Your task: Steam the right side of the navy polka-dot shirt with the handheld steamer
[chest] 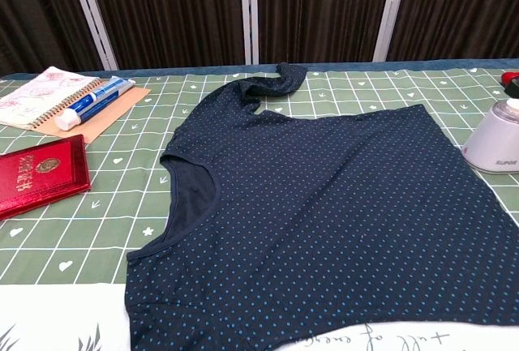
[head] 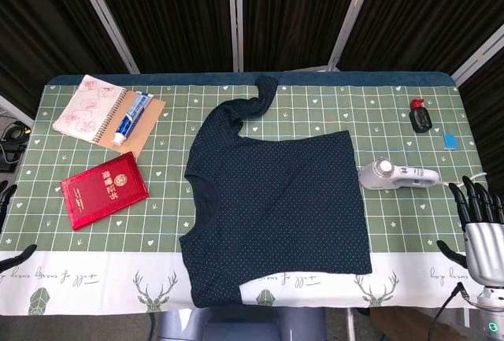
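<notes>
The shirt (head: 276,207) is dark blue with tiny light dots; it lies flat in the middle of the table (head: 331,105), on a green cloth with white squares; its neck hole faces left and its bottom edge faces right, so its neck-to-hem line runs left to right; one sleeve (head: 256,98) is bunched up at the far side. The steamer (head: 398,174) is white and grey; it lies on its side just past the shirt's right edge, round head toward the shirt, handle pointing away to the right. The right hand (head: 480,219) sits near the table's right corner, fingers up and apart, holding nothing. The left hand (head: 12,231) barely peeks in at the left edge; I cannot tell how its fingers lie. A red booklet (head: 104,189), a spiral notebook (head: 88,107) and a tube (head: 132,117) lie to the left.
</notes>
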